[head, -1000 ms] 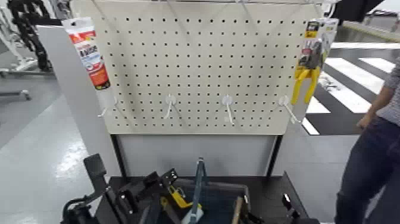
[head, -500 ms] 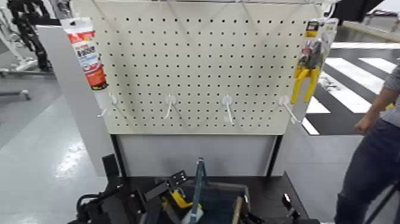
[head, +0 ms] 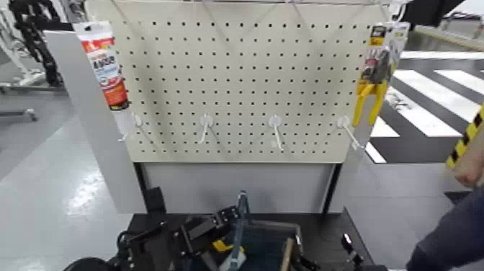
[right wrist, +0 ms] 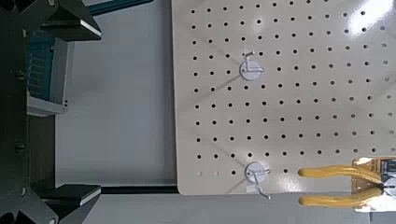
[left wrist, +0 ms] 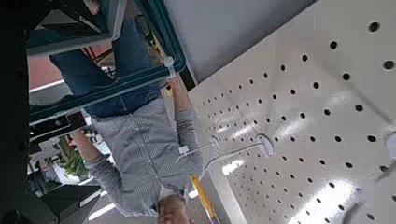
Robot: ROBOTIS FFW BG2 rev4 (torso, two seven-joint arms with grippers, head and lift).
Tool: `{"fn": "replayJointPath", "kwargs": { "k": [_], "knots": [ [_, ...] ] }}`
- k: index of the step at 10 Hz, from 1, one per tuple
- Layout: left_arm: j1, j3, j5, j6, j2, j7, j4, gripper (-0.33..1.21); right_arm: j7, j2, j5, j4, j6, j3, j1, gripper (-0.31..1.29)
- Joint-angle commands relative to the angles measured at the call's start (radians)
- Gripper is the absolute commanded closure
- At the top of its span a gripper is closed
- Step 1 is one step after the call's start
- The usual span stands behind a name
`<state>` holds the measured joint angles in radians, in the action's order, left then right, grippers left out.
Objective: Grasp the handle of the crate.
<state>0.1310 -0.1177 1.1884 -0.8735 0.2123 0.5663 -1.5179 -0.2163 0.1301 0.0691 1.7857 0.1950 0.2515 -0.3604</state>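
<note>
**Left arm closes in on the upright handle**

We're looking down at the crate (head: 270,241), low in the head view at the near edge of the dark cart top (head: 328,227), with the handle (head: 239,220) rising from its middle, long axis vertical. Our left gripper (head: 216,223) sits just to the left of that bar, at about its height. The handle lies to the gripper's right, so the reach turns on a short sideways slide that brings the fingers either side of the bar. The fingers look parted and hold nothing, as far as we can judge. The right gripper is open. The left arm is plainly the nearer.

Against a second ago: the left arm has swung in from the cart's left edge towards the bar, and the person (head: 461,216) at the right has stepped partly out of view. The pegboard (head: 238,72) behind is unchanged.
</note>
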Motion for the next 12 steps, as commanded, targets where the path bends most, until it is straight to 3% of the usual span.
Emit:
{"fn": "replayJointPath", "kwargs": {
  "k": [1,4,6,8,10,12],
  "knots": [
    [0.052,-0.034,0.017,-0.009,-0.002,0.035,0.082,0.11,0.0,-0.001,0.001,-0.003,0.009,0.0,0.0,0.15],
    [0.098,-0.076,0.046,-0.002,-0.008,0.072,0.154,0.18,-0.002,-0.001,0.001,-0.003,0.012,-0.002,0.0,0.15],
    [0.111,-0.094,0.065,-0.002,-0.007,0.084,0.176,0.34,-0.002,0.0,0.001,-0.005,0.015,0.0,0.001,0.15],
    [0.114,-0.103,0.082,-0.004,-0.004,0.083,0.193,0.86,0.0,0.0,0.001,-0.006,0.02,0.0,0.003,0.15],
    [0.113,-0.106,0.082,-0.012,-0.002,0.081,0.196,1.11,-0.002,0.002,0.001,-0.009,0.023,0.002,0.005,0.15],
    [0.11,-0.114,0.097,-0.015,-0.004,0.081,0.205,1.19,-0.002,0.002,0.001,-0.009,0.024,0.002,0.006,0.15]
  ]
}}
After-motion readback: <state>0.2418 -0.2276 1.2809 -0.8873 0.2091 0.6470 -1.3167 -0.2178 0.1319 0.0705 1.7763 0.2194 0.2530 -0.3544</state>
